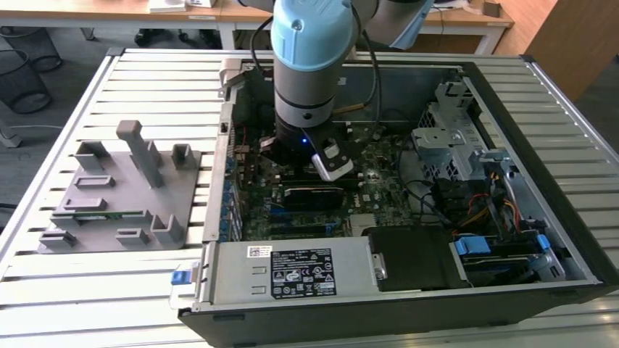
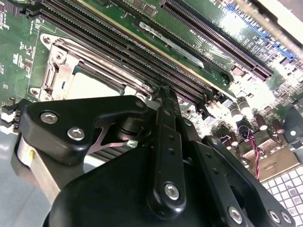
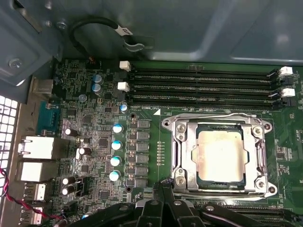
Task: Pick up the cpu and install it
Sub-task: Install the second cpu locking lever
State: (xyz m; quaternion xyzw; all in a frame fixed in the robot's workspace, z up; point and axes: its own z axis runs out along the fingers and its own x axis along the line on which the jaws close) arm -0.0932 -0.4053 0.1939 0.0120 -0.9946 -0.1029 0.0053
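Note:
The cpu (image 3: 220,154), a flat square chip with a pale silvery top, lies flat inside the metal-framed socket (image 3: 182,151) on the green motherboard. It also shows in the second wrist view as the cpu (image 2: 90,87) within the socket frame (image 2: 54,71). My gripper (image 2: 164,91) hangs just beside the socket's edge, its black fingers (image 3: 163,191) pressed together with nothing between them. In the exterior view the arm (image 1: 307,80) reaches straight down into the open computer case (image 1: 570,239).
Black memory slots (image 3: 203,85) run alongside the socket. A grey part holder (image 1: 121,192) sits on the slatted table at the exterior view's left. Inside the case are a power supply (image 1: 290,272), a metal drive cage (image 1: 445,141) and cables (image 1: 474,210).

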